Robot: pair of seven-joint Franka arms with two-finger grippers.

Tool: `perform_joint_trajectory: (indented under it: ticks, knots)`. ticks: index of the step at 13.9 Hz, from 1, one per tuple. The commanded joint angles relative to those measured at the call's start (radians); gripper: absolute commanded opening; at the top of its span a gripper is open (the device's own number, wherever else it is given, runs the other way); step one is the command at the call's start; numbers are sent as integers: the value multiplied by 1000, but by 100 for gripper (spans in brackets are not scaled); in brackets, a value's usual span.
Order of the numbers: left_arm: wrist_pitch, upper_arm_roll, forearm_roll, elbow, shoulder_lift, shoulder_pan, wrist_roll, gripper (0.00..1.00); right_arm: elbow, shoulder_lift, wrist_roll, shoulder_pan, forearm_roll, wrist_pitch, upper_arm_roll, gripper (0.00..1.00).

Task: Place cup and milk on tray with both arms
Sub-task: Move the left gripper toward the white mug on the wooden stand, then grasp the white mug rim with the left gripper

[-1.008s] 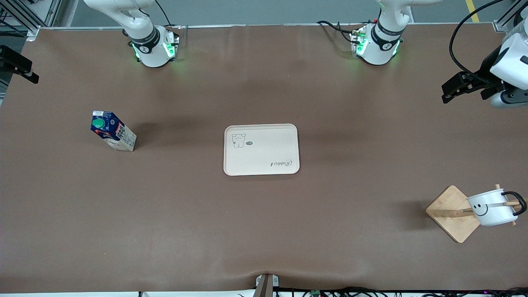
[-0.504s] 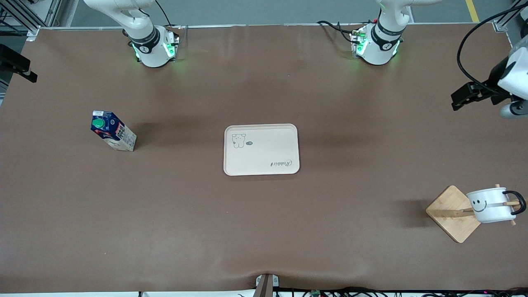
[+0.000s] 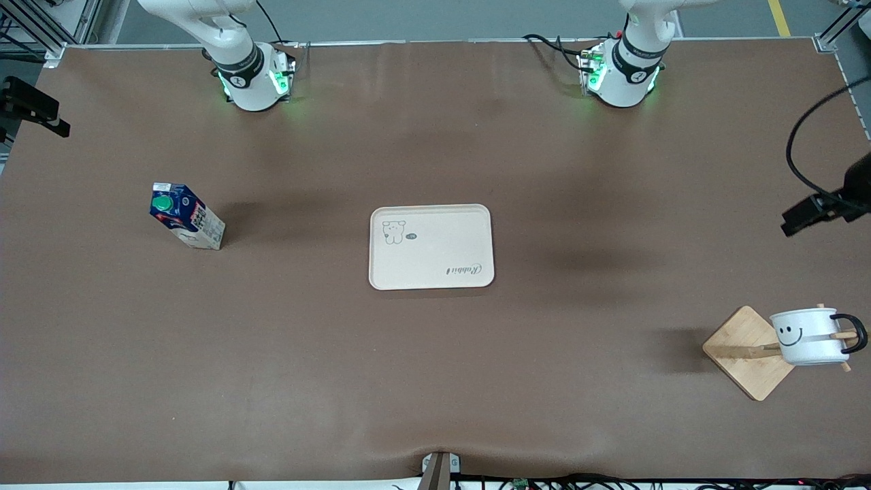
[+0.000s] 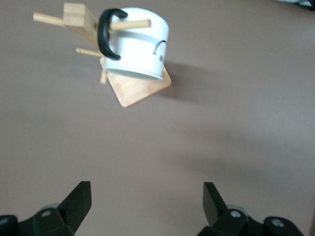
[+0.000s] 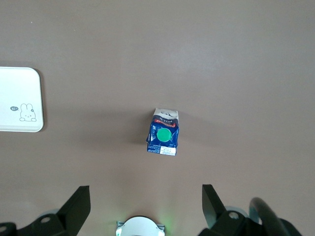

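Front view: the tray [image 3: 431, 247] lies mid-desk, reading "Rabbit"; the milk [image 3: 186, 216] stands toward the right arm's end; the cup [image 3: 811, 337] hangs on a wooden stand [image 3: 747, 352] toward the left arm's end.

Left wrist view: the left gripper [image 4: 146, 206] — wide open, empty — hangs above the desk [image 4: 236, 123] near the cup.

Right wrist view: the right gripper [image 5: 145, 206] — open, empty — hangs over the milk's green cap [image 5: 164, 134].

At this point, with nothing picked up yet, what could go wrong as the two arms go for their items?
The cup hangs by its handle on a peg of the wooden stand; pulling it off at an angle could snag and tip the stand.
The milk is tall and narrow; a nudge from the open right gripper might topple it.
The open left gripper must still line up with the cup.
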State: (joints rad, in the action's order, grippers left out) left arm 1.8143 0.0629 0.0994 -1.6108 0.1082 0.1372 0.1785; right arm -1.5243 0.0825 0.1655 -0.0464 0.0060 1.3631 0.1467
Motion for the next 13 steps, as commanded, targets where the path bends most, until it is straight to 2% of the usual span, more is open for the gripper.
perform_joint_trajectory:
  ticks: [1, 3, 7, 13]
  knots:
    - [81, 6, 6, 3, 53, 34, 48, 100, 15, -17, -12, -3, -6, -24, 5, 100]
    - [137, 6, 6, 3, 92, 41, 105, 100, 18, -65, -11, 2, -23, -30, 7, 100]
    - [244, 6, 8, 0, 139, 39, 203, 100, 18, -66, -15, 5, -21, -45, 8, 100]
    - [535, 12, 23, -158, 143, 16, 427, 100, 38, -69, -7, 22, -20, -78, 10, 100]
